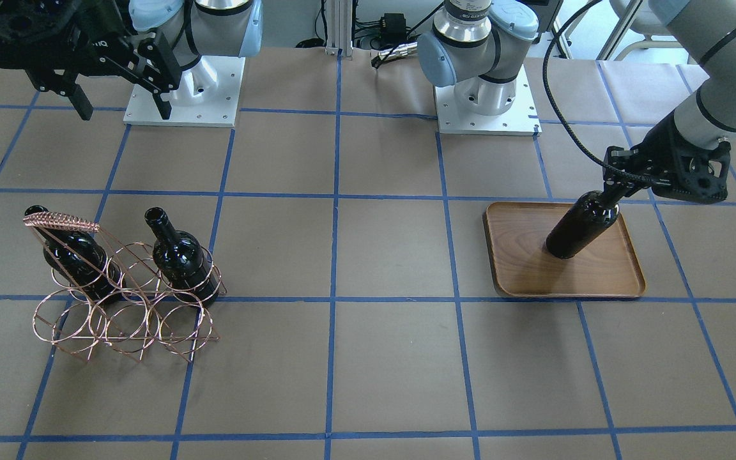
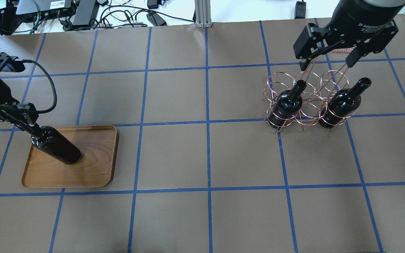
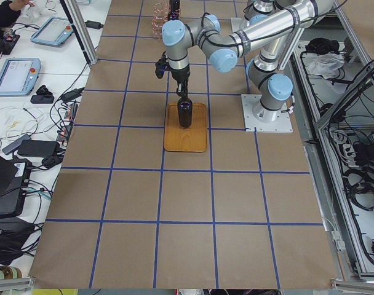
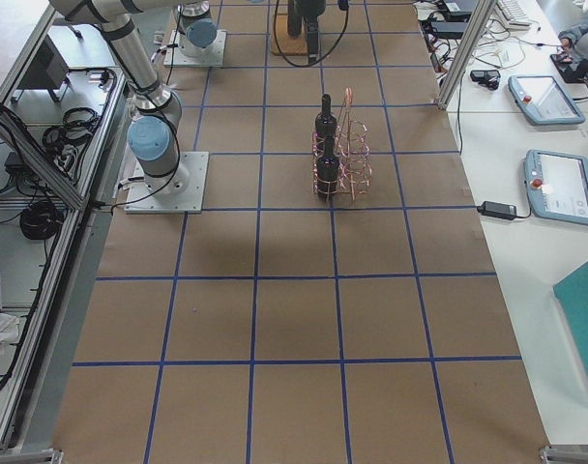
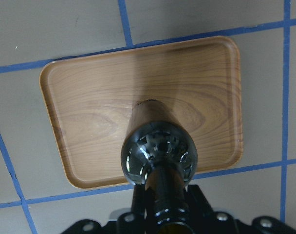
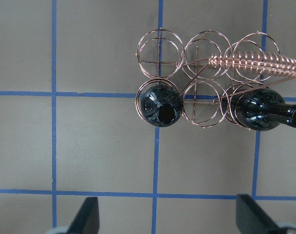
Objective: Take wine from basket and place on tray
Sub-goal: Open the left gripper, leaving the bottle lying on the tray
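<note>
Item one: the wine (image 2: 56,147), a glossy near-black bottle, upright over the tray (image 2: 95,167), toward its middle; we cannot tell whether its base rests on the wood or hangs just above. Item two: the left gripper (image 2: 26,121), fingers pinched on that bottle's neck from above. Item three: the basket (image 2: 307,92), copper wire, well apart from the tray across the table (image 2: 206,158), coiled handle (image 6: 255,63) over its far row. We count two further bottles (image 2: 287,105) (image 2: 341,103) in the end rings of its row nearer the robot. Item four: the right gripper (image 2: 327,63), fingers spread wide, holding nothing, raised above the basket.
</note>
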Robot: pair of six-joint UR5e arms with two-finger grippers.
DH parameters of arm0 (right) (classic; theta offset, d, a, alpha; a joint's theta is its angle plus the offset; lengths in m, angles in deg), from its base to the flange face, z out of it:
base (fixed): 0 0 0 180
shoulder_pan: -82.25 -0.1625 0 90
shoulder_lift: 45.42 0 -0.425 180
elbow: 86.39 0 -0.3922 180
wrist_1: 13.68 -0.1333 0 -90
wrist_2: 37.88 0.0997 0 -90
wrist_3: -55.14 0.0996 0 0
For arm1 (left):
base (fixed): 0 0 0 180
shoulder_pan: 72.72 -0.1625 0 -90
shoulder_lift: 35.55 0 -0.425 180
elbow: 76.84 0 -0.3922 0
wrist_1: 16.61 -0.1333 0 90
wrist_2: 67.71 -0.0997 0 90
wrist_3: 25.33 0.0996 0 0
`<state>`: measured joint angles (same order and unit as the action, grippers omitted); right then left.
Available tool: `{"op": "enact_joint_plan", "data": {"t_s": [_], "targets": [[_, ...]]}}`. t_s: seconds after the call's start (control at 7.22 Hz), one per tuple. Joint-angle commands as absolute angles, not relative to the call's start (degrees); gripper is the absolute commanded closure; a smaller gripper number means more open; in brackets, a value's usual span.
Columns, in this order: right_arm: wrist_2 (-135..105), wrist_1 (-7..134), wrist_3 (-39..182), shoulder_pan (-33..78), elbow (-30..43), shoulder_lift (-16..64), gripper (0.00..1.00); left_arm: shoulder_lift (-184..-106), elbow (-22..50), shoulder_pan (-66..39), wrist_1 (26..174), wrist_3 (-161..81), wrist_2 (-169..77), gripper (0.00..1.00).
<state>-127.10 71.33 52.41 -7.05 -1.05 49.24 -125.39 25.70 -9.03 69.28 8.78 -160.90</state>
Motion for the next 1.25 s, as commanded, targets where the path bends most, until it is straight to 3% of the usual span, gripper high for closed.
{"op": "enact_joint_plan", "data": {"t_s": [0.0,0.14,0.55,1.11], "targets": [[-127.09,71.40,52.42,-6.96,-1.05,49.24,0.00,-125.37,25.30,-9.70,69.35,9.38,-160.62,0.18],[-126.91,71.58,52.50,-6.96,-1.05,49.24,0.00,-124.68,24.77,-9.79,70.39,9.04,-161.40,0.00],[-127.00,71.40,52.50,-6.87,-1.05,49.24,0.00,-123.97,20.31,-7.78,72.24,1.07,-160.62,0.00],[-126.91,71.49,52.59,-6.87,-1.05,49.24,0.00,-123.88,15.20,7.92,71.98,-15.89,-159.38,0.00]]}}
